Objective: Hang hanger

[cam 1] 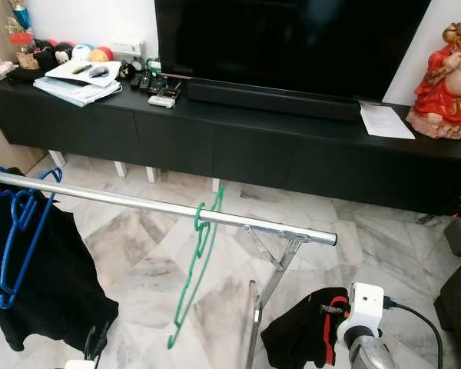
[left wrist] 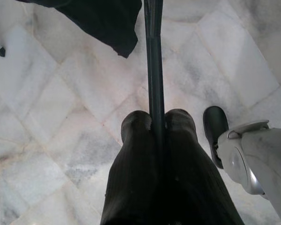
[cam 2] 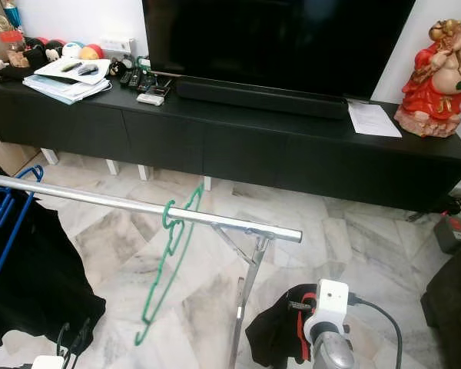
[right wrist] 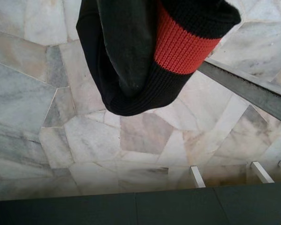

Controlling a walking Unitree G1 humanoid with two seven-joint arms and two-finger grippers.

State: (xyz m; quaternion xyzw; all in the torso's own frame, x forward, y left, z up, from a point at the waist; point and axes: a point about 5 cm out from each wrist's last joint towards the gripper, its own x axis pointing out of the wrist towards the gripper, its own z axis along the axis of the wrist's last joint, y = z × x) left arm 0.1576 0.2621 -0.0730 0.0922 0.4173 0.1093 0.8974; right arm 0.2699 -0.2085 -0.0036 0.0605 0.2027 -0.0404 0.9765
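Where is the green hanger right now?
The thin green plastic hanger hangs from the silver metal clothes rail, near its middle, to the right of the blue plastic hanger beside the black clothing.

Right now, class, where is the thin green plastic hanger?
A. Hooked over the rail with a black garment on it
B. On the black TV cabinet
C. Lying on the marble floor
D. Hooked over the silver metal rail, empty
D: the thin green plastic hanger hooks over the silver metal rail and hangs bare, carrying no garment.

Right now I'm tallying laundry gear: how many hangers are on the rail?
At least 2: a blue hanger beside a black garment at the rail's left end, and an empty green hanger mid-rail. The garment may hide more.
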